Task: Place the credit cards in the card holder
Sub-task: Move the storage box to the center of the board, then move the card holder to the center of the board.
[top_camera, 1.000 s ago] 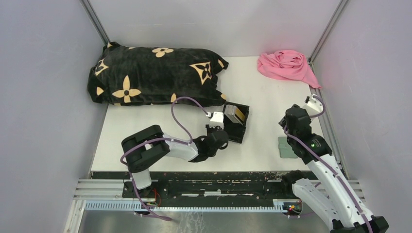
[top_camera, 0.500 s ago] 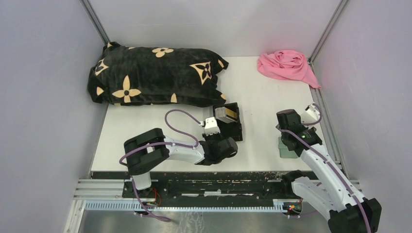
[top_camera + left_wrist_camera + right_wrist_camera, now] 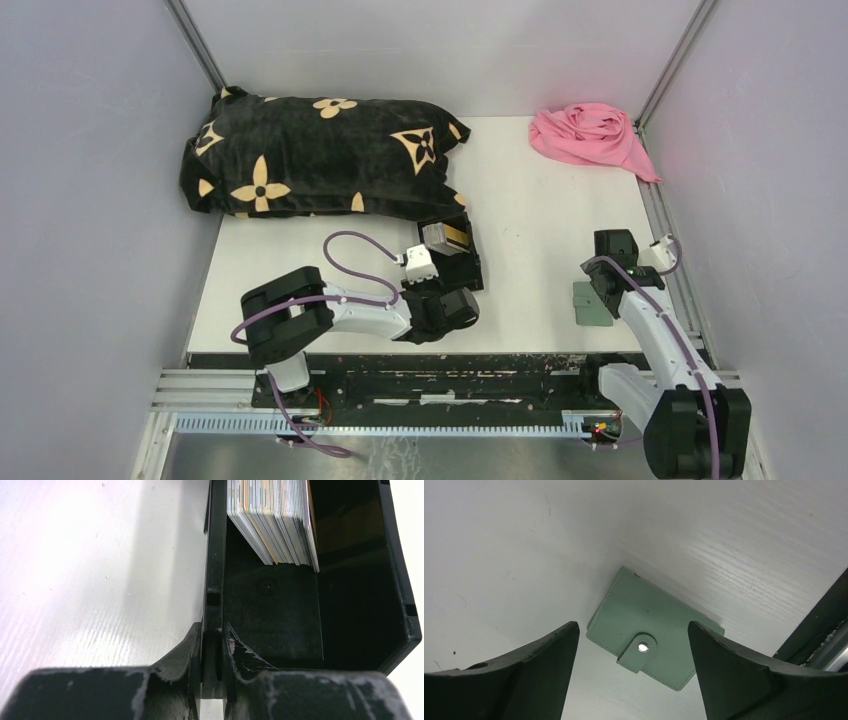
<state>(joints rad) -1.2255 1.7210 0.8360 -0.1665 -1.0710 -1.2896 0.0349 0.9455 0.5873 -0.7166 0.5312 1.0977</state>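
The credit cards (image 3: 272,520) stand on edge as a stack in the far end of a black open-topped box (image 3: 350,580); the top view shows the credit cards (image 3: 446,236) in this box (image 3: 462,262) at mid-table. My left gripper (image 3: 213,635) is shut on the box's left wall (image 3: 215,580), one finger inside and one outside; in the top view my left gripper (image 3: 438,284) is at the box's near end. The sage-green card holder (image 3: 654,620) lies flat, snapped closed by its tab (image 3: 642,650). My right gripper (image 3: 633,627) hangs open above it with nothing between its fingers. From above, the card holder (image 3: 586,303) lies beside my right gripper (image 3: 605,283).
A black pillow with tan flowers (image 3: 320,155) fills the back left. A pink cloth (image 3: 590,133) lies at the back right corner. A metal rail (image 3: 672,265) runs along the table's right edge close to the card holder, and grey walls close in the sides.
My left gripper has dragged the black box with the cards to the left. My right gripper's jaws have opened wide and the arm has swung down over the card holder.
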